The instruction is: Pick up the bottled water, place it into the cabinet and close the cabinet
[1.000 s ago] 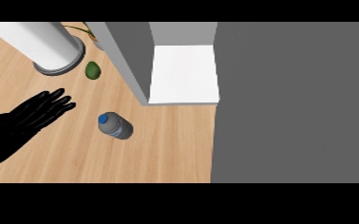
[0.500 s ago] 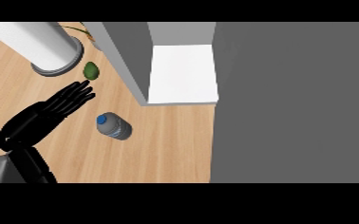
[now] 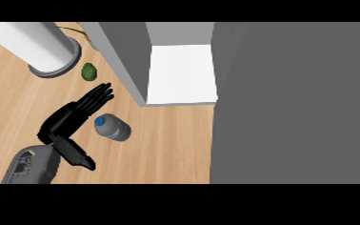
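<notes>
The bottled water (image 3: 114, 128) is a small clear bottle with a blue cap, standing on the wooden counter (image 3: 169, 148) in front of the cabinet. My left hand (image 3: 69, 118) is just to its left, open, fingers stretched toward the cabinet and thumb spread back below the bottle. I cannot tell whether the hand touches it. The cabinet (image 3: 180, 74) stands open, showing a white shelf inside, with a grey side wall (image 3: 119, 59) on its left. My right hand does not show.
A white cylinder (image 3: 36, 45) on a grey round base stands at the far left. A small green fruit (image 3: 89, 71) lies between it and the cabinet wall. A large grey panel (image 3: 285, 105) fills the right side.
My left hand has moved right and forward, from the left edge to beside the bottle, and its grey forearm has come into view. The bottle has not moved.
</notes>
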Robot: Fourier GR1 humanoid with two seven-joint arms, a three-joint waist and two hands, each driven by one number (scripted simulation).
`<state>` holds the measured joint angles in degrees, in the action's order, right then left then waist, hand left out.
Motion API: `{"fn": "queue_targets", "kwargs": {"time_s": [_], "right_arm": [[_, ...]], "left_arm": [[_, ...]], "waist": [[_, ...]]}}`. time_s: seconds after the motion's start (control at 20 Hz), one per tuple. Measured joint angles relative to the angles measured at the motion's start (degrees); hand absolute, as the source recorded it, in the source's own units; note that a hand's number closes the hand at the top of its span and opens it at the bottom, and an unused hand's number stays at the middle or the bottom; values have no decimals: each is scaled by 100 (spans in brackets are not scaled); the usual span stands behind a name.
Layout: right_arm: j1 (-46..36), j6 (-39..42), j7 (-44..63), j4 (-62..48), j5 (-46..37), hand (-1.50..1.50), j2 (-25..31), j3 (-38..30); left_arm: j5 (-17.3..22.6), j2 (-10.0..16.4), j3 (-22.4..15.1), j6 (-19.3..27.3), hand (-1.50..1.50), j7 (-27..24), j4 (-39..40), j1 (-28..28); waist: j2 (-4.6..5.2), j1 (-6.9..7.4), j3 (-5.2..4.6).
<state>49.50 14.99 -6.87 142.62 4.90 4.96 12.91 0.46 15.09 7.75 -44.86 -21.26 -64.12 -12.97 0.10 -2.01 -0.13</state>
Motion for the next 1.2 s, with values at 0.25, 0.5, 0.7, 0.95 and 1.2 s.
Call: {"fn": "queue_targets", "kwargs": {"time_s": [0.25,0.5,0.7,0.95,1.2], "right_arm": [[204,55,-115,11,-22,-150,1,90],[364,143,-304,0,-49,-150,51,93],[453,169,-375,0,-72,-150,63,184],[541,188,-518,-23,-104,-150,66,203],[663,213,-605,-31,-119,-150,93,202]], "left_arm": [[-528,-32,-137,533,-150,-759,1049,-364],[-908,13,-325,953,-150,-1538,2065,-569],[-1002,-61,-560,966,-150,-1754,2614,-700],[-1045,-92,-799,932,-150,-1978,3149,-850],[-939,-235,-823,1076,150,-2234,3574,-955]], "waist": [[8,-2,-1],[26,-53,-8],[38,-74,-12],[46,-98,-16],[41,-81,-9]]}}
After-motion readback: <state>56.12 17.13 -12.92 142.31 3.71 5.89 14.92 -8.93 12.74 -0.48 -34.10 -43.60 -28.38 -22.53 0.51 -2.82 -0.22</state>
